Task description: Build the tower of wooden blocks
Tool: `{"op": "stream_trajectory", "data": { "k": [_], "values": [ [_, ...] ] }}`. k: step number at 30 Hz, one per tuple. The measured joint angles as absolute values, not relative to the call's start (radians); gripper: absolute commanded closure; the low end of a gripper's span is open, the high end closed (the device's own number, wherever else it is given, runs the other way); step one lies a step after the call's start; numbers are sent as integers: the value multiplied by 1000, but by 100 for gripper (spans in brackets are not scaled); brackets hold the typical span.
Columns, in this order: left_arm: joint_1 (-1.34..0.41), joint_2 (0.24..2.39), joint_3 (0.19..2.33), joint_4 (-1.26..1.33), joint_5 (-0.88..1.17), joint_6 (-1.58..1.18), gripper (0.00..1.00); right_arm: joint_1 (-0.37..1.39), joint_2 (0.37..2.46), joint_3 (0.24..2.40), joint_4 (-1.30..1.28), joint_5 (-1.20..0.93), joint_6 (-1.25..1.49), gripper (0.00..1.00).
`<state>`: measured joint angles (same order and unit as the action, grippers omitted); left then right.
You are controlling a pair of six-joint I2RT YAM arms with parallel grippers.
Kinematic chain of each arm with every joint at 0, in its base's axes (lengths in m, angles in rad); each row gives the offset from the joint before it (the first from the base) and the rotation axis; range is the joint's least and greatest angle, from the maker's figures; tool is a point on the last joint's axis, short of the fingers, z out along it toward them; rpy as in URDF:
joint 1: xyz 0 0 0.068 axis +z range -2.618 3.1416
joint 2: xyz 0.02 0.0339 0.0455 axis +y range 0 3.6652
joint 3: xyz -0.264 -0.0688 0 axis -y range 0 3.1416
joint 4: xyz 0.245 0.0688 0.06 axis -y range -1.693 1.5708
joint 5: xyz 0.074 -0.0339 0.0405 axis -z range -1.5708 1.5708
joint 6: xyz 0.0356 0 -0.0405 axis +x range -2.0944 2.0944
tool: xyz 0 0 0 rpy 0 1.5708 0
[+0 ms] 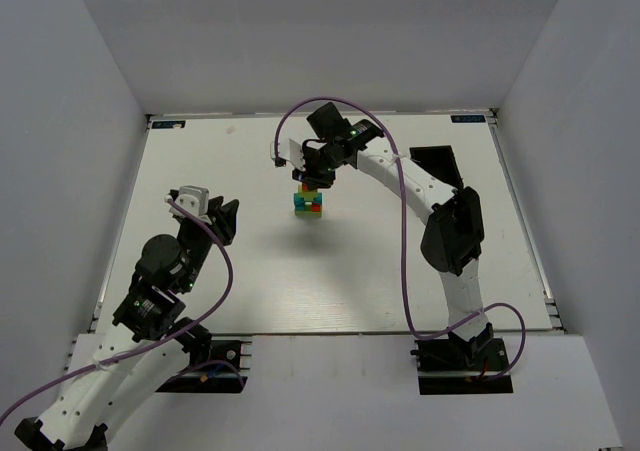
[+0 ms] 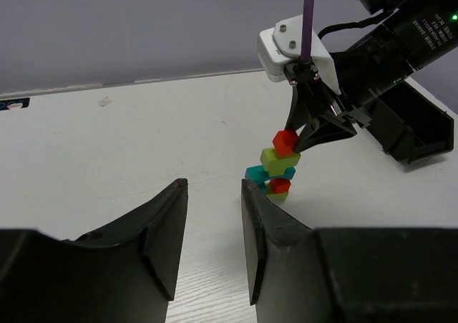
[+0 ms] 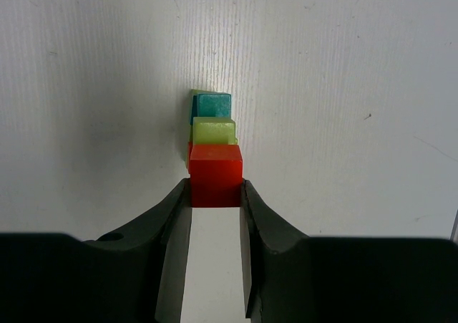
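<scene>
The wood block tower (image 1: 309, 202) stands at mid-table. In the left wrist view it (image 2: 276, 171) shows a lime block at the bottom, then a red cube, a teal bar and a lime cube. My right gripper (image 3: 215, 188) is shut on a red cube (image 3: 215, 172) and holds it on top of the lime cube (image 3: 214, 130); the teal bar (image 3: 213, 104) shows beyond. The same red cube (image 2: 285, 142) is the top of the stack, between the right fingers. My left gripper (image 2: 213, 188) is open and empty, high over the table, well short of the tower.
A black open-topped box (image 2: 422, 133) lies behind the right arm, to the right of the tower; it also shows in the top view (image 1: 437, 159). White walls close in the table on three sides. A purple cable loops above the right wrist.
</scene>
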<state>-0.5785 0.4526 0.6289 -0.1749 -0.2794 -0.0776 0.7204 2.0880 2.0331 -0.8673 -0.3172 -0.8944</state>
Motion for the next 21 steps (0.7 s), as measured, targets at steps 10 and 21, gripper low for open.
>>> {"op": "stream_trajectory", "data": {
  "k": [10, 21],
  "values": [
    [-579, 453, 629, -175, -279, -78, 54, 720, 2088, 2033, -869, -317, -896, 95],
    [-579, 453, 629, -175, -279, -78, 54, 720, 2091, 2033, -874, -317, -898, 94]
  ]
}}
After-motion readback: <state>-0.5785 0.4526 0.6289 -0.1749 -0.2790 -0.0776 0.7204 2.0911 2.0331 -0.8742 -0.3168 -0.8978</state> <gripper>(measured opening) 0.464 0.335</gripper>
